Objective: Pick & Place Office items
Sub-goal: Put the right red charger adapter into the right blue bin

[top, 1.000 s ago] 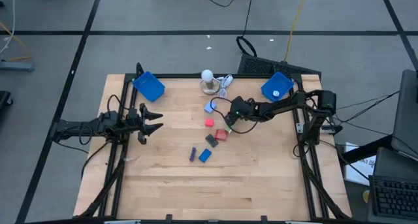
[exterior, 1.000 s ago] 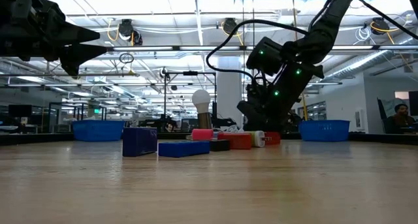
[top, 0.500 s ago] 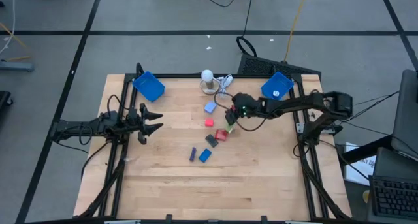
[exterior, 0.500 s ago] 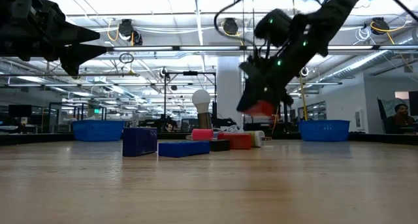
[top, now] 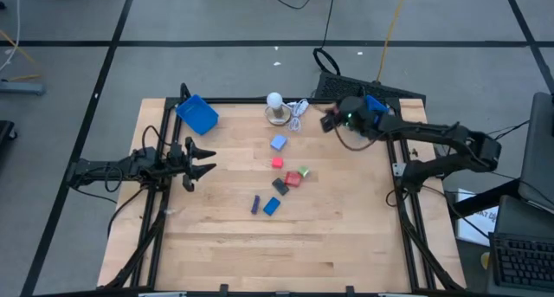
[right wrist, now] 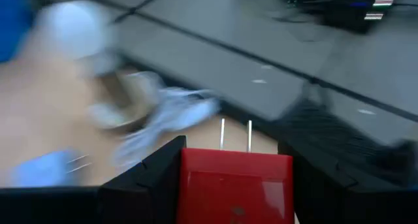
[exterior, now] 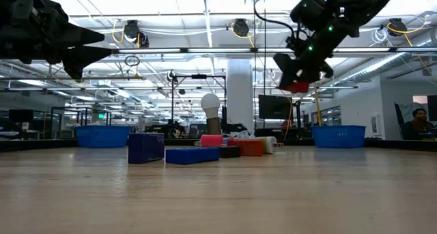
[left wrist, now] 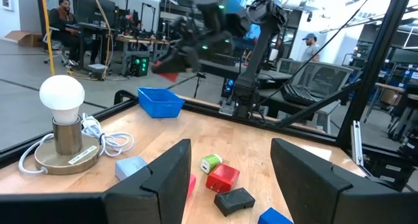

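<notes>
Carrying step: right gripper (top: 327, 121) fingers clamped on red block (right wrist: 235, 187), apparently just beside right tray (top: 376, 106); next, centring above tray and releasing; left gripper (top: 201, 158) fingers apart, empty.

Seven small blocks (top: 293, 179) on the table, an eighth, red block (right wrist: 234, 188), held aloft. Two blue trays (top: 197, 114). One white bulb lamp (top: 275, 107). Two arms.

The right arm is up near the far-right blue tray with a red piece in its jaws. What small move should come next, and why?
Probably ease the right gripper over the blue tray and lower: the red piece is clamped, held high beside it.
</notes>
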Robot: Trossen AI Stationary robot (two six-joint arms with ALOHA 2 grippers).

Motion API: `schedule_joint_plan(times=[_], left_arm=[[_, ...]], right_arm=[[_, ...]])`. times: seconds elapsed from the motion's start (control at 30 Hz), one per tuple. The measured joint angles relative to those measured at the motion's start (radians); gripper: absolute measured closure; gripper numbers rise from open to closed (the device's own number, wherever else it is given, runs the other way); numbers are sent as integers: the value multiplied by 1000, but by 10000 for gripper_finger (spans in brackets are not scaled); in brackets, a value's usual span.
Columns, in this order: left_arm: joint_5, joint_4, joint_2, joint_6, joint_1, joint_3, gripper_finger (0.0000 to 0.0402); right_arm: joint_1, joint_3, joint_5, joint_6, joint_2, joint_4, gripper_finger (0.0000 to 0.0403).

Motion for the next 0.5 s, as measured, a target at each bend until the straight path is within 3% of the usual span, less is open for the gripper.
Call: schedule_joint_plan(times=[0.27,0.5], left_arm=[[-1,0,0,0,0,0,188],[-1,0,0,0,0,0,188]], right_arm=[[-216,-75,70,-30,-5,-27,195],[-317,-180,95,-45,-5,51,195]])
